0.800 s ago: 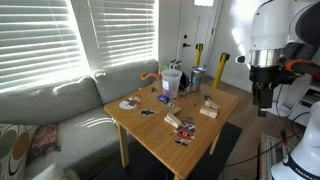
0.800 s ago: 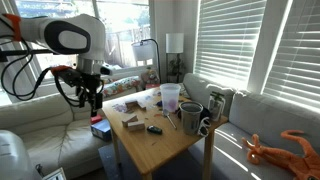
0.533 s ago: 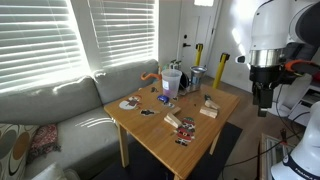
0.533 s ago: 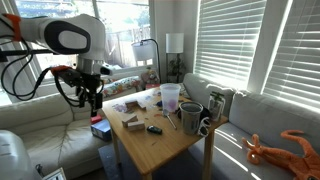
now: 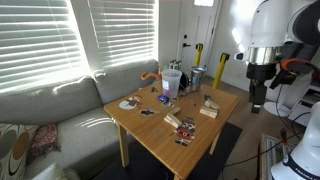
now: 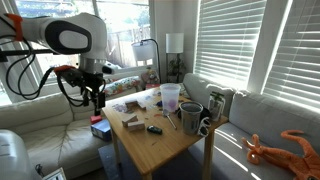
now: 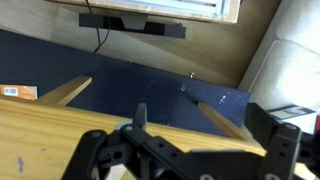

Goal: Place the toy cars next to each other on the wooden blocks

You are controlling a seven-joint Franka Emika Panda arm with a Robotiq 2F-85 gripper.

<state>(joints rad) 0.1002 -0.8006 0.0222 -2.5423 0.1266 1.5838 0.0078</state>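
Note:
The small blue toy car (image 5: 165, 99) lies near the clear cup and also shows in the opposite exterior view (image 6: 160, 110). The dark toy car (image 6: 154, 129) lies well in from the table's front edge and appears as a dark speck (image 5: 147, 111) in the facing exterior view. Pale wooden blocks (image 5: 208, 111) (image 6: 132, 124) lie flat on the table side nearest the arm. My gripper (image 5: 257, 97) (image 6: 97, 100) hangs beside the table, off its edge, apart from all of them. In the wrist view the gripper (image 7: 210, 140) is open and empty over the table edge.
The wooden table (image 5: 150, 135) carries a clear cup (image 6: 171, 95), a metal pail and flat red-and-white Christmas figures (image 5: 178, 124). A grey sofa (image 5: 60, 110) stands beside it. An orange toy (image 6: 270, 148) lies on the sofa. The wrist view shows dark blue floor (image 7: 120, 60).
The gripper has shifted slightly toward the table. The things on the table have not moved.

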